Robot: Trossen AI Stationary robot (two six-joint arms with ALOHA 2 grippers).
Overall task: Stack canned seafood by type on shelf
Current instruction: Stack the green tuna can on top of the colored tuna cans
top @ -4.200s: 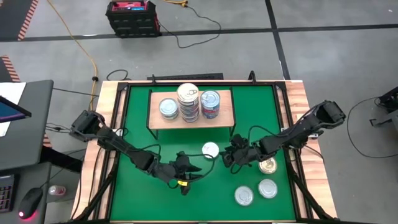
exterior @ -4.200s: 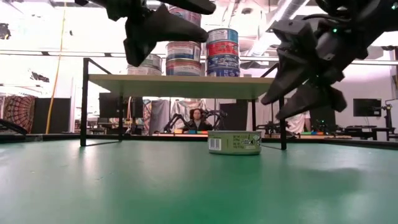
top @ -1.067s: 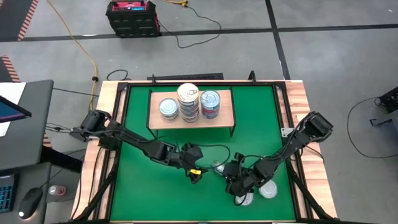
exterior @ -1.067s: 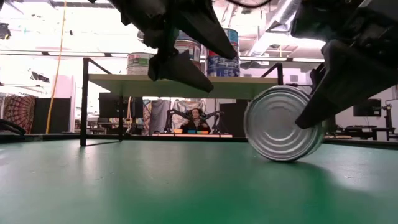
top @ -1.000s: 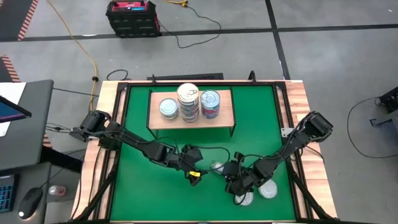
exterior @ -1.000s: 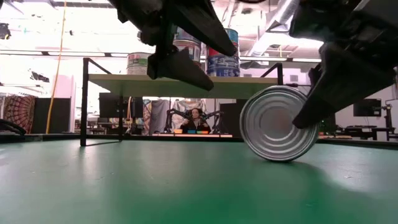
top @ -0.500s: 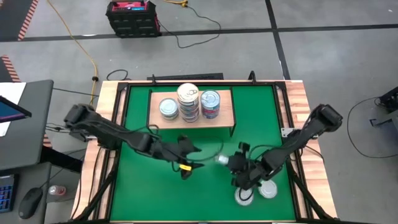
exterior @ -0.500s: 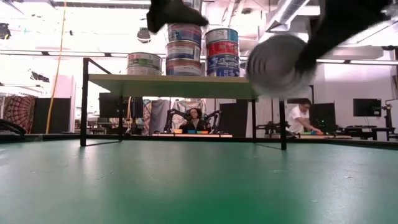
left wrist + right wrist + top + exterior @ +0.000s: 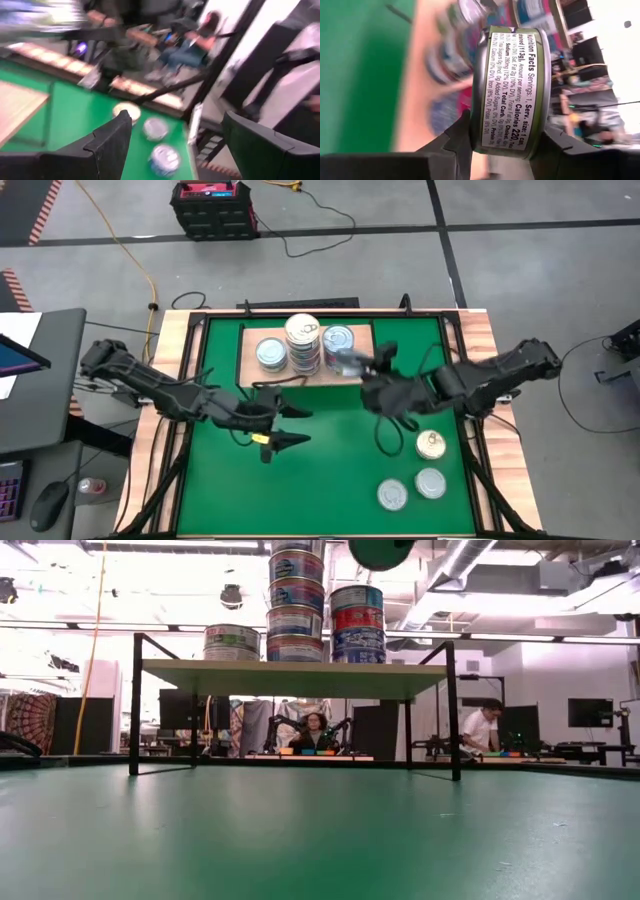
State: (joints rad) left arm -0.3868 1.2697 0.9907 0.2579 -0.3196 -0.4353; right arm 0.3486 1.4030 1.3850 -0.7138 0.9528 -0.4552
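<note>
Green-labelled tin (image 9: pixel 512 90) gripped in right hand (image 9: pixel 352 363) beside shelf (image 9: pixel 360 370) stacks (image 9: pixel 304 345), left hand (image 9: pixel 275 426) wide.

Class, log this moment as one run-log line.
right hand: shut on can, above shelf | left hand: open, empty, over table | loose cans: three

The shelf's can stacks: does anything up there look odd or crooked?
Nothing stands out. The stacks on the shelf stand straight; the middle stack is simply tallest. The right pincer holds a can on edge near them.
</note>
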